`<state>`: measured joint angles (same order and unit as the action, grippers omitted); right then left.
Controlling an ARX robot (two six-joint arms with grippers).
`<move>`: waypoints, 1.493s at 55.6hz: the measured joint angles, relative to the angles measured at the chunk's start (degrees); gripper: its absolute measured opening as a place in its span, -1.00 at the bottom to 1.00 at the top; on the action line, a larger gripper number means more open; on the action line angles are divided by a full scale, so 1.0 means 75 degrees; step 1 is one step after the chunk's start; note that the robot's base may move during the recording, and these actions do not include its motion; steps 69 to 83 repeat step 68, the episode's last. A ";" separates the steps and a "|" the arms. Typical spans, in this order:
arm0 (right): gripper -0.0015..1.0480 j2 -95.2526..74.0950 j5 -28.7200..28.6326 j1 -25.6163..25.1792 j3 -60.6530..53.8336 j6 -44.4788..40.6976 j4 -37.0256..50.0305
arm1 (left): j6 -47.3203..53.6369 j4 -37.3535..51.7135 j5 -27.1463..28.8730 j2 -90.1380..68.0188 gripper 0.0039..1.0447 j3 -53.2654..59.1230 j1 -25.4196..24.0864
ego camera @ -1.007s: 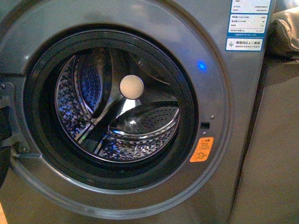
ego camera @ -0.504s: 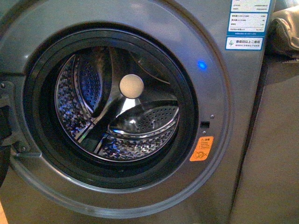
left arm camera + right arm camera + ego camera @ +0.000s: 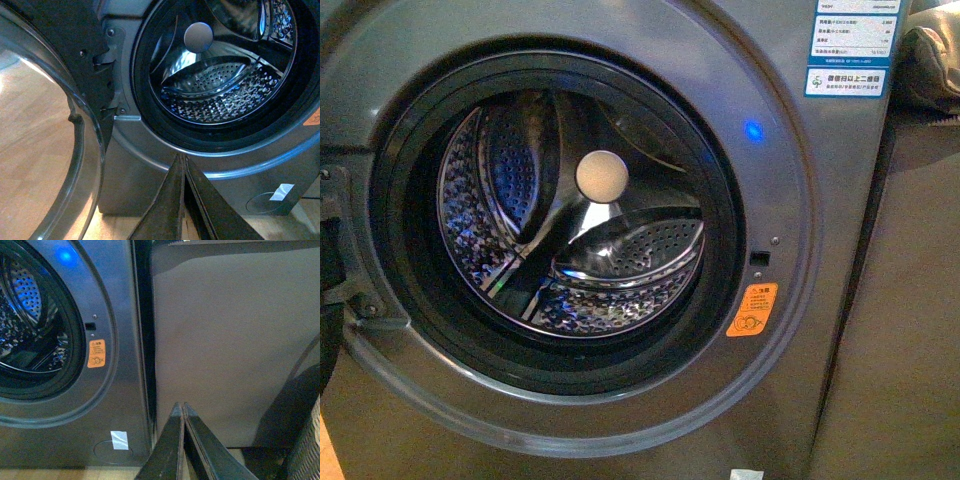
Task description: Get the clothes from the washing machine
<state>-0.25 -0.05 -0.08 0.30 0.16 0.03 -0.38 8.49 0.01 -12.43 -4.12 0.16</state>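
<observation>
Two hands in wrist views only. My left hand (image 3: 182, 162): fingers pressed together, empty, low before washing machine (image 3: 820, 330). My right hand (image 3: 182, 407): fingers together, empty, facing tan cabinet (image 3: 230, 340) beside machine. Porthole door (image 3: 60, 150) swung wide, glass over wooden floor (image 3: 30, 150). Perforated drum (image 3: 570, 220) fully exposed; no clothes seen inside. Blue indicator light (image 3: 753, 130) lit. Orange sticker (image 3: 752, 309) beside opening. White tape (image 3: 119, 439) near machine base.

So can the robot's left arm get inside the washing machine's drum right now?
Probably yes. The door is swung wide open, so nothing blocks the drum. The left gripper is shut, just below and in front of the opening, outside the washing machine.
</observation>
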 joint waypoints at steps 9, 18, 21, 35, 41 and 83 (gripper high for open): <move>-0.95 0.0000 0.0000 0.0000 0.0000 0.0000 0.0000 | 0.0000 -0.0699 0.0006 0.0647 -0.94 0.0108 0.0000; -0.95 0.0000 -0.0003 0.0000 0.0000 0.0000 0.0000 | 0.0003 -0.1131 0.0000 0.1361 -0.94 0.0236 0.0000; -0.95 0.0000 -0.0003 0.0000 0.0000 0.0000 -0.0003 | 0.0003 -0.1137 0.0000 0.1568 -0.94 0.0405 -0.0003; -0.95 0.0000 -0.0003 0.0000 0.0000 0.0000 -0.0006 | 0.0003 -0.1142 0.0000 0.1617 -0.94 0.0408 0.0000; -0.70 0.0000 -0.0003 0.0000 0.0000 -0.0012 -0.0006 | 0.0003 -0.1142 0.0000 0.1617 -0.74 0.0408 0.0000; 0.87 0.0000 -0.0003 0.0000 0.0000 -0.0009 -0.0006 | 0.0003 -0.1142 0.0000 0.1620 0.88 0.0408 0.0000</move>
